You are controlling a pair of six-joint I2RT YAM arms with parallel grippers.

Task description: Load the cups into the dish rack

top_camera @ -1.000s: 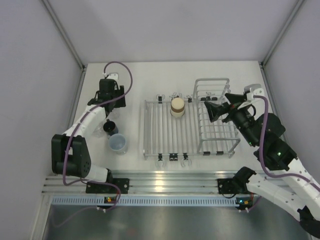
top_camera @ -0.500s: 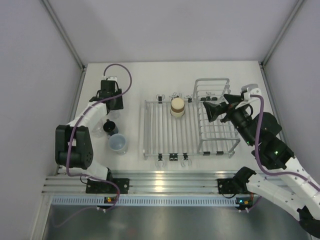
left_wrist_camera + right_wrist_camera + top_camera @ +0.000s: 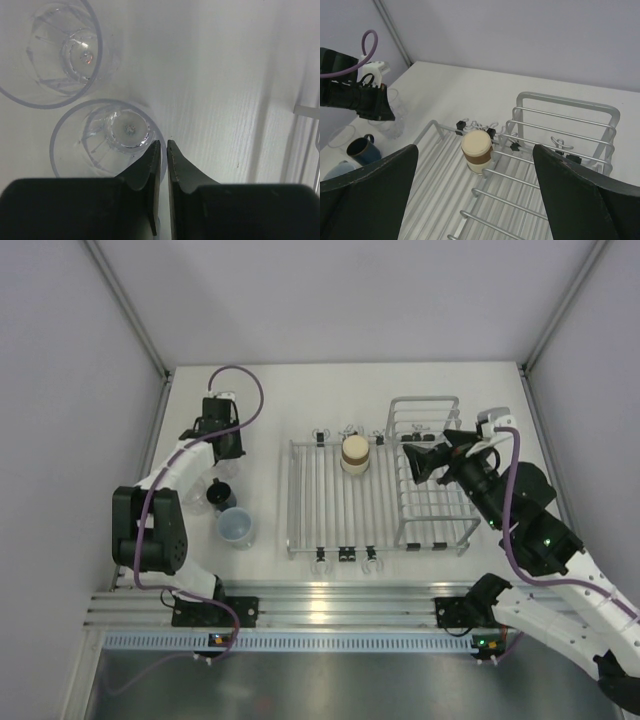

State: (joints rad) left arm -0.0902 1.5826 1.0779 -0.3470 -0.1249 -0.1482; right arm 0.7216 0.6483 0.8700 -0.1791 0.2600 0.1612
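In the left wrist view my left gripper (image 3: 163, 145) is shut on the wall of a clear cup (image 3: 107, 137), one finger inside the rim and one outside. A second clear cup (image 3: 55, 50) stands just beyond it. From above, the left gripper (image 3: 222, 448) is at the table's left side, with the dark blue mug (image 3: 220, 497) and the pale blue cup (image 3: 236, 527) nearer the arm bases. The tan-and-brown cup (image 3: 354, 453) stands upside down on the dish rack (image 3: 292, 502). My right gripper (image 3: 425, 462) hangs open and empty above the rack's basket section.
The rack's taller wire basket (image 3: 435, 505) lies under the right arm. The enclosure's grey walls close in the left, right and back. An aluminium rail (image 3: 330, 595) with the arm bases runs along the near edge.
The left gripper's fingers have closed onto the clear cup's wall. The left wrist has lowered slightly. The right arm has moved only a little.
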